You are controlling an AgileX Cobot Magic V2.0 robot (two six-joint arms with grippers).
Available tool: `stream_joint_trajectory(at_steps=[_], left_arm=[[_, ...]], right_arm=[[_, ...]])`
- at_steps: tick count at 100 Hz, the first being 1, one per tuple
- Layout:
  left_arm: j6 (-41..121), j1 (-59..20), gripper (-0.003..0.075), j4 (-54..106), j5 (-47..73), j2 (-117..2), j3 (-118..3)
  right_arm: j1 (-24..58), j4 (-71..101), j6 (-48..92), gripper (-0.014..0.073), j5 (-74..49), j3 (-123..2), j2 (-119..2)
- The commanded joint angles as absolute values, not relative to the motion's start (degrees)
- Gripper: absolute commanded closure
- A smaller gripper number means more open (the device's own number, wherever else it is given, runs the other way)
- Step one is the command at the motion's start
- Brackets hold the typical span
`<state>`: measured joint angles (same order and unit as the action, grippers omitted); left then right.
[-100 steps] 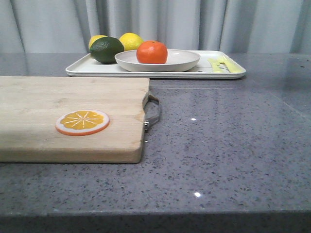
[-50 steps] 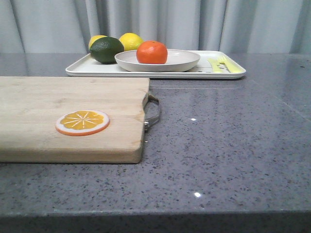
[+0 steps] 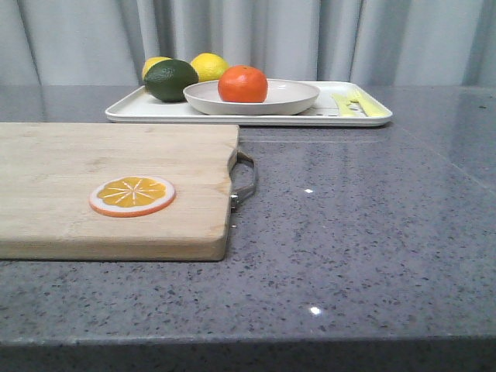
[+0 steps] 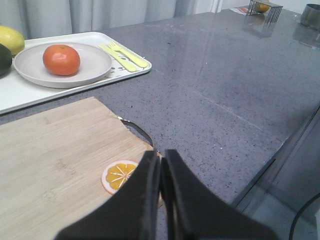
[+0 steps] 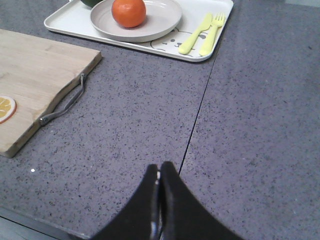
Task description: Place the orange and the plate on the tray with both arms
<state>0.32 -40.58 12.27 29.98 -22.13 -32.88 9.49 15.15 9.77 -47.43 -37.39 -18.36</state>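
Observation:
The glossy orange (image 3: 242, 84) (image 4: 61, 59) (image 5: 128, 12) rests on the off-white plate (image 3: 291, 97) (image 4: 95, 62) (image 5: 162, 15). That plate lies on the white rectangular tray (image 3: 124, 112) (image 4: 25, 92) (image 5: 70, 20) at the far side of the table. My left gripper (image 4: 160, 155) is shut and holds nothing, hanging above the near corner of the cutting board, far from the tray. My right gripper (image 5: 160, 167) is also shut and empty, above bare grey tabletop near the front edge. Neither gripper appears in the front view.
A wooden cutting board (image 3: 77, 170) with a metal handle (image 3: 245, 177) and a flat orange slice (image 3: 132, 195) fills the near left. On the tray sit two lemons (image 3: 208, 66), a dark green fruit (image 3: 170, 80) and yellow cutlery (image 3: 353, 102) (image 5: 202, 32).

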Motion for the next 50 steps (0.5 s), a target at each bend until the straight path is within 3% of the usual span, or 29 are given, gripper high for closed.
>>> stream_joint_trajectory(at_steps=[1, 50], left_arm=[[0.4, -40.5, 0.0741, 13.0, 24.9, -20.4, -32.3], [0.4, -40.5, 0.0741, 13.0, 24.3, -19.1, -31.5]], right_arm=[[9.3, 15.4, 10.2, 0.066, -42.0, -36.2, -16.8], [9.3, 16.3, 10.2, 0.066, -43.6, -33.2, -16.2]])
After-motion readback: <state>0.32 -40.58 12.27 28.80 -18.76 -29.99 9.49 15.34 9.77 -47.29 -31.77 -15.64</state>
